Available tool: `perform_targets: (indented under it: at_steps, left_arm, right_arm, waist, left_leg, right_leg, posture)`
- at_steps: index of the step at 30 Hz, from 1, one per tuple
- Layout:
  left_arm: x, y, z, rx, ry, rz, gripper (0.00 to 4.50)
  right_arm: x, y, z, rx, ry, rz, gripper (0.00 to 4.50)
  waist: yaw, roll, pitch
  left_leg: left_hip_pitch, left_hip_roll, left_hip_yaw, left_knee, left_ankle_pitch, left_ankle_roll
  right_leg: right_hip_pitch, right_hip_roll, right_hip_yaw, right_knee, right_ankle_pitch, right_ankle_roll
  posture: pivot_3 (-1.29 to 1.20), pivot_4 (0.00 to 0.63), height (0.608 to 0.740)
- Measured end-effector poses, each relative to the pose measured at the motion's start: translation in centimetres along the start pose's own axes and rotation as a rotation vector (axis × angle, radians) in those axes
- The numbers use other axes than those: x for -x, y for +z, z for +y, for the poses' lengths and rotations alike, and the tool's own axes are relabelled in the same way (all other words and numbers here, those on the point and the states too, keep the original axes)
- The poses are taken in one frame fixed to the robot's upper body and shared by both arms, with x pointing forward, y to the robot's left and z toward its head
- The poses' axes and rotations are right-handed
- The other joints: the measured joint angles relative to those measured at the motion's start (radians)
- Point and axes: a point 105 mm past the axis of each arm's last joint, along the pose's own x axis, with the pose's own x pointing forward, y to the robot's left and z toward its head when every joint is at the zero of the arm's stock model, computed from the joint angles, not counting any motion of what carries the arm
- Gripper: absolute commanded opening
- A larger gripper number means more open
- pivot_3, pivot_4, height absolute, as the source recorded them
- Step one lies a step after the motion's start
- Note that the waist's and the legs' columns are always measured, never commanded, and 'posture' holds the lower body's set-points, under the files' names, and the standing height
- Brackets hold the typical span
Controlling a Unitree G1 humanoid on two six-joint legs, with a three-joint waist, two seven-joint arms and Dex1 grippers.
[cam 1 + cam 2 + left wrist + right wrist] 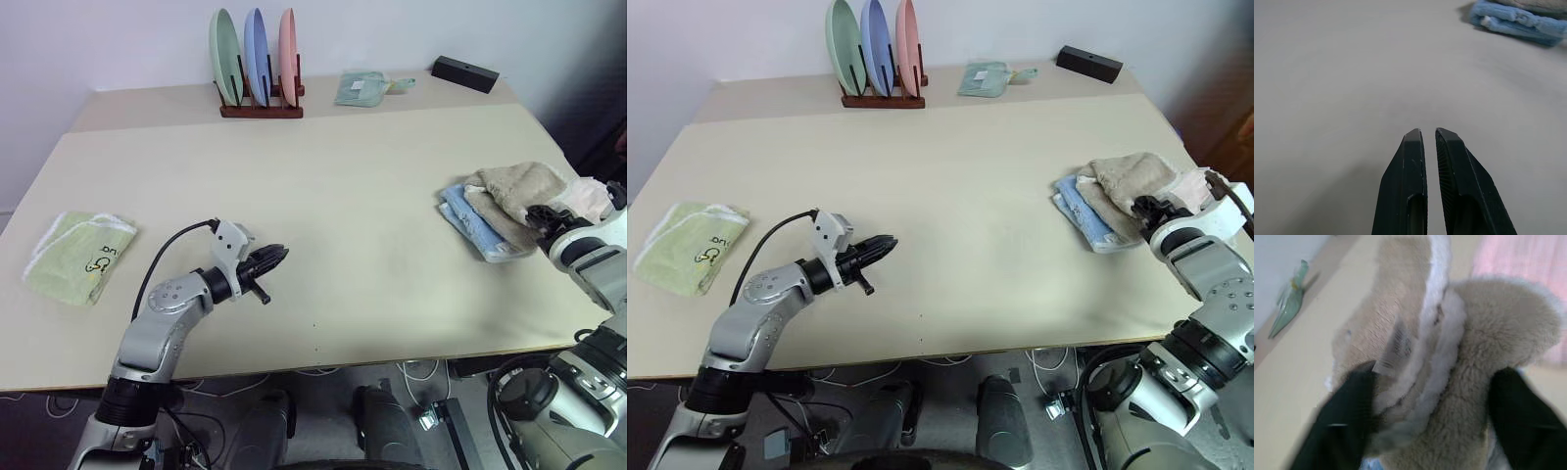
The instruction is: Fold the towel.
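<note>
Two grippers, different jobs: right gripper (pixel 1432 423) has its fingers spread around the bunched towel (pixel 514 191) atop the blue towel (pixel 470 225), opening to let go; left gripper (pixel 277 257) hovers pinched together, empty.

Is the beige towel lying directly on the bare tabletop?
No, the beige towel is heaped on top of a light-blue folded towel, not on the table.
</note>
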Motion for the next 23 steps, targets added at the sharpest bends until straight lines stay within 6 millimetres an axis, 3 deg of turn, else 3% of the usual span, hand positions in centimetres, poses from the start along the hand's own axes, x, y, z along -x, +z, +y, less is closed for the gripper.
perform_targets:
  at_steps: [6,10,13,16,19,23]
  left_arm:
    - [0.2,-0.3,0.6,-0.007,0.024,0.004,0.41]
    - [1.1,-0.5,2.9,-0.012,0.129,0.001,0.41]
    - [2.0,-0.4,4.6,-0.032,0.216,-0.008,0.41]
    - [3.4,-0.5,6.5,-0.070,0.332,0.010,0.41]
    - [5.4,-1.0,7.4,-0.081,0.415,0.032,0.41]
    - [7.6,-1.8,7.2,-0.075,0.479,0.050,0.41]
  right_arm:
    - [0.7,3.3,-1.4,0.114,-0.090,-0.145,4.40]
    - [1.3,6.4,-0.1,0.285,-0.074,-0.273,4.40]
    - [1.3,6.7,2.2,0.445,0.015,-0.310,4.40]
    - [1.1,4.7,6.5,0.668,0.248,-0.285,4.40]
    - [1.8,0.2,11.3,0.803,0.568,-0.193,4.40]
    - [2.9,-5.4,14.1,0.899,0.865,-0.037,4.40]
  waist:
    - [0.001,0.000,0.000]
    - [-0.003,0.000,0.000]
    - [-0.004,0.000,0.000]
    - [-0.006,0.000,0.000]
    - [-0.005,-0.001,0.000]
    - [0.005,-0.003,0.001]
  left_leg:
    - [0.000,0.000,0.000,0.000,0.000,0.000]
    - [0.000,0.000,0.000,0.000,0.000,0.000]
    - [0.000,0.000,0.000,0.000,0.000,0.000]
    - [0.000,0.000,0.000,0.000,0.000,0.000]
    - [0.000,0.001,0.000,0.000,0.000,0.000]
    - [-0.001,0.001,-0.002,0.000,0.000,0.000]
  right_leg:
    - [0.000,0.000,0.000,0.000,0.000,0.000]
    - [0.000,0.000,0.000,0.000,0.000,0.000]
    - [0.000,0.000,0.000,0.000,0.000,0.000]
    - [0.000,0.001,0.000,-0.001,0.000,0.000]
    - [0.000,0.001,0.000,-0.001,0.000,0.000]
    - [0.001,0.000,-0.001,-0.003,0.000,0.000]
  posture:
    - [0.00,0.150,0.737]
    - [0.00,0.150,0.737]
    - [0.00,0.150,0.737]
    - [0.00,0.150,0.737]
    - [0.00,0.150,0.737]
    - [0.00,0.150,0.737]
